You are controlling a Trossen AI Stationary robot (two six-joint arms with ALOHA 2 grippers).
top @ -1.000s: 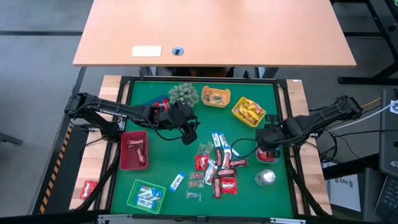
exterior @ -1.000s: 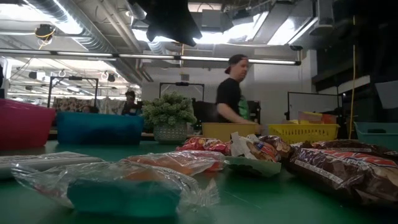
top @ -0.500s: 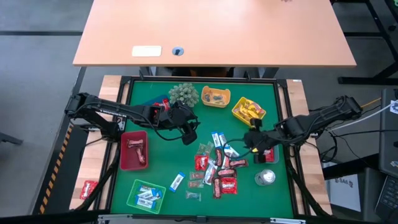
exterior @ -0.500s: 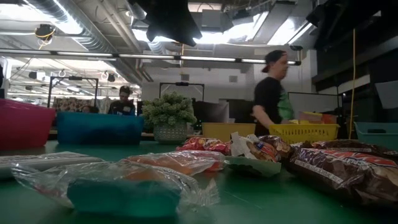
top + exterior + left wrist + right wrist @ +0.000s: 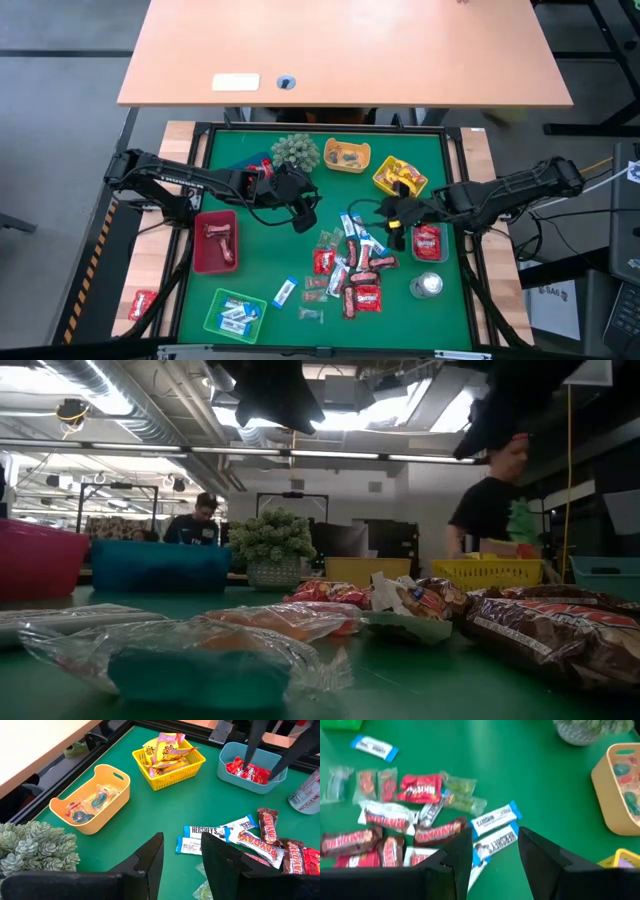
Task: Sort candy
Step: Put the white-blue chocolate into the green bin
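The candy lies in a loose pile (image 5: pixel 352 272) on the green mat right of centre: red, brown and blue-white packets, also seen in the left wrist view (image 5: pixel 250 837) and the right wrist view (image 5: pixel 415 827). My right gripper (image 5: pixel 393 232) hangs open above the pile's far right edge, over two blue-white bars (image 5: pixel 495 827), with nothing between its fingers (image 5: pixel 457 857). My left gripper (image 5: pixel 303 220) hangs open over the mat's middle, left of the pile, and is empty (image 5: pixel 182 862). In the low view both grippers show only at the top, left (image 5: pixel 270 395) and right (image 5: pixel 510 400).
Trays ring the mat: red (image 5: pixel 200 262) and green (image 5: pixel 212 322) at the near left, orange (image 5: pixel 347 166) and a yellow basket (image 5: pixel 380 180) at the far side, blue (image 5: pixel 428 258) at the right. A plant ball (image 5: pixel 295 152) stands at the far side and a silver can (image 5: pixel 428 286) at the near right.
My right gripper has swung from above the blue tray toward the table's left, out over the candy pile's far right edge, and has tipped as it went. It stays open and empty. In the room behind, a person has walked to the right.
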